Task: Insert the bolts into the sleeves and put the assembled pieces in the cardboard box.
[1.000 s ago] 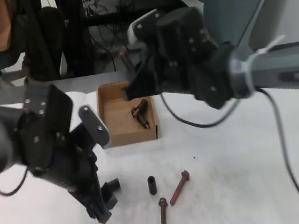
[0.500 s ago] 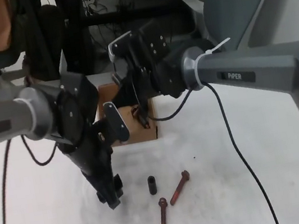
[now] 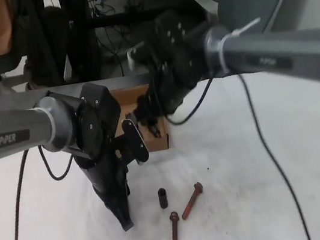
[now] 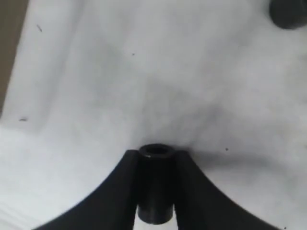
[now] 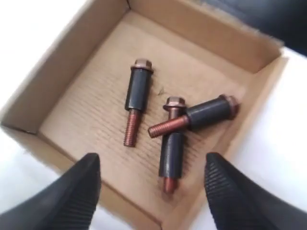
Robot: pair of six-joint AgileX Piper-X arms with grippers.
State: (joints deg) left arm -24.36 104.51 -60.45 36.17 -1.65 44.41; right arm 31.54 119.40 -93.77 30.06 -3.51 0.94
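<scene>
- Your left gripper is clamped on a short black cylindrical sleeve. The sleeve's long axis runs along the fingers, and its open bore faces up, away from the white bench. I cannot tell whether it touches the surface.
- In the high view that arm hangs low toward the bench's near edge, just beside a second black sleeve that stands upright on its own.
- Your right gripper is spread wide and carries nothing. It hovers over the brown cardboard box, where three assembled pieces lie flat, two of them overlapping.
- Two loose copper-coloured bolts lie near the standing sleeve, on its near-edge side. The slanted bolt has its head toward the far edge. The other bolt runs roughly straight toward the near edge.
- From the empty right gripper, both bolts lie well apart toward the near edge. The left arm is nearer but full.
- You will likely want the right arm to fetch a bolt, closing its fingers across the shank.
</scene>
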